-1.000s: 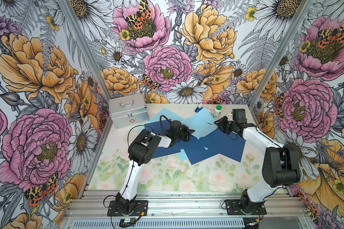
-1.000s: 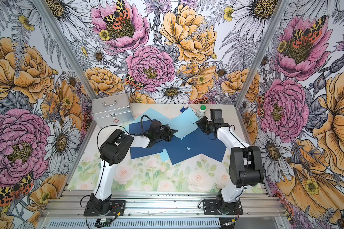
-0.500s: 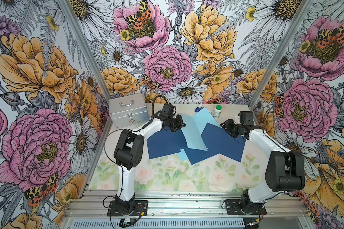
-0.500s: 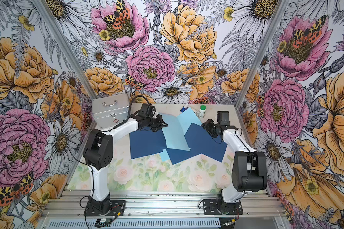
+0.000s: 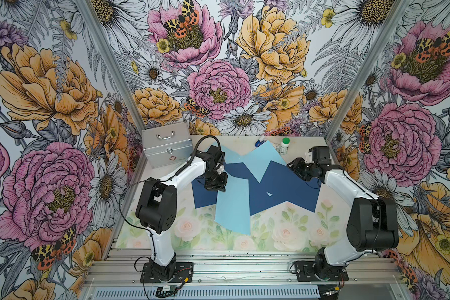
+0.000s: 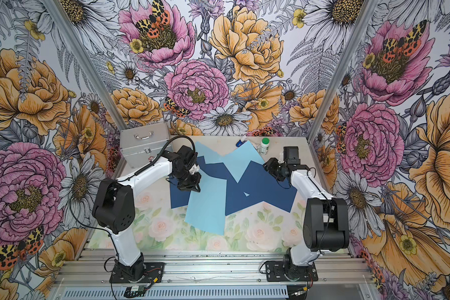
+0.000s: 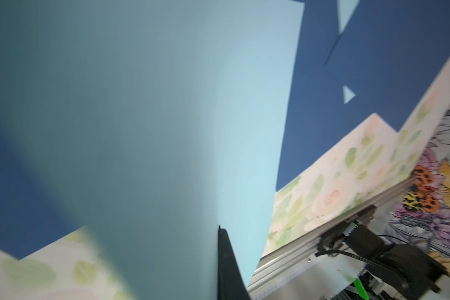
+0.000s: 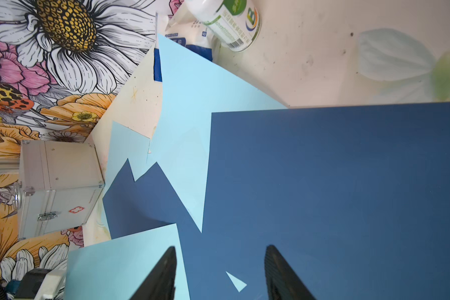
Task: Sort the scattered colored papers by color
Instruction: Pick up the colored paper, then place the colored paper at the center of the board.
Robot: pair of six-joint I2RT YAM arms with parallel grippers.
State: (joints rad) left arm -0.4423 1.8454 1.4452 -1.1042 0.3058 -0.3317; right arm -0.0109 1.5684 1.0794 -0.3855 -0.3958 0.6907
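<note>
Colored papers overlap mid-table in both top views. My left gripper (image 5: pixel 216 185) (image 6: pixel 190 186) is shut on the corner of a light blue sheet (image 5: pixel 234 210) (image 6: pixel 208 207) that slopes toward the front over navy sheets (image 5: pixel 204 197). In the left wrist view this light blue sheet (image 7: pixel 166 130) fills the frame beside one black finger (image 7: pixel 226 265). A large navy sheet (image 5: pixel 289 187) (image 8: pixel 322 181) lies at the right, with more light blue sheets (image 5: pixel 260 161) behind it. My right gripper (image 5: pixel 295 166) (image 8: pixel 221 248) hovers open over that navy sheet, holding nothing.
A silver case (image 5: pixel 166 148) (image 8: pixel 57 187) stands at the back left. A white bottle with a green cap (image 5: pixel 285 145) (image 8: pixel 231 23) and a blue-and-white packet (image 5: pixel 260 142) sit at the back wall. Flowered walls close in three sides.
My left gripper has come forward and to the left from mid-table, pulling the light blue sheet over the navy ones toward the front. The right gripper has hardly moved and stays open.
</note>
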